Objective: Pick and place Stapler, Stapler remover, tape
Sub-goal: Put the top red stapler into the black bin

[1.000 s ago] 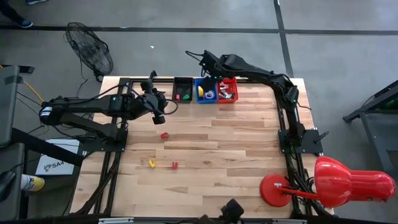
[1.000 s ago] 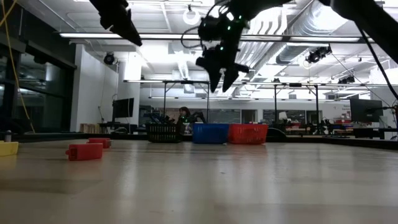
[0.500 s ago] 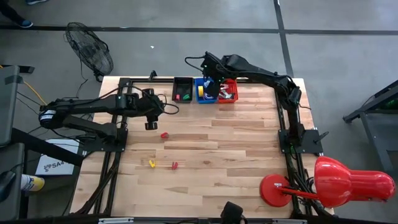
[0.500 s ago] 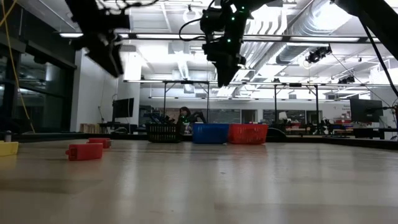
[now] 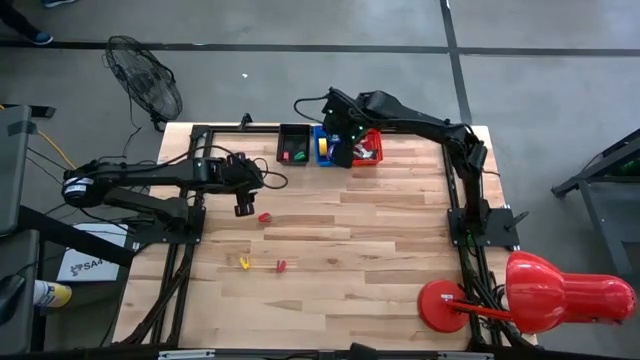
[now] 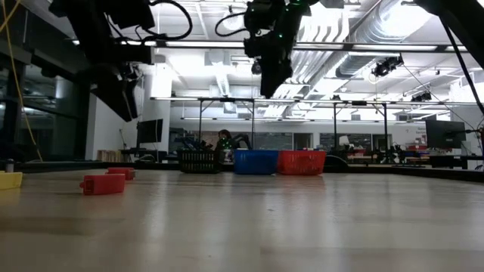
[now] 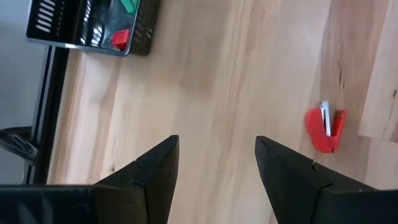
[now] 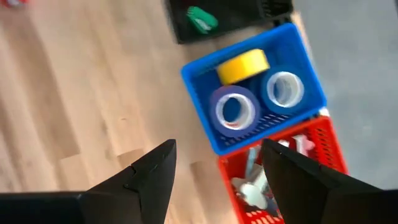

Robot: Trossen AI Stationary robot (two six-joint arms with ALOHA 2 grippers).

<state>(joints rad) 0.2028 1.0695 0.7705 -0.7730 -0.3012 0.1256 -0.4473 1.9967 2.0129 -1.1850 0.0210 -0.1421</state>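
Note:
A small red stapler-like piece with a metal strip lies flat on the wooden table; it also shows in the left wrist view. My left gripper hovers open and empty just left of it. My right gripper hangs open and empty above the blue bin, which holds a yellow tape roll, a blue roll and a clear roll. A yellow piece and a second red piece lie nearer the front edge.
A black bin with a green item and a red item, the blue bin and a red bin stand in a row at the far edge. A red lamp sits at the front right. The table's middle is bare wood.
My left gripper has gone down and toward the table's near-left, ending beside the red piece on the table. My right gripper has shifted a little toward the near edge, over the bins. The pieces on the table have not moved.

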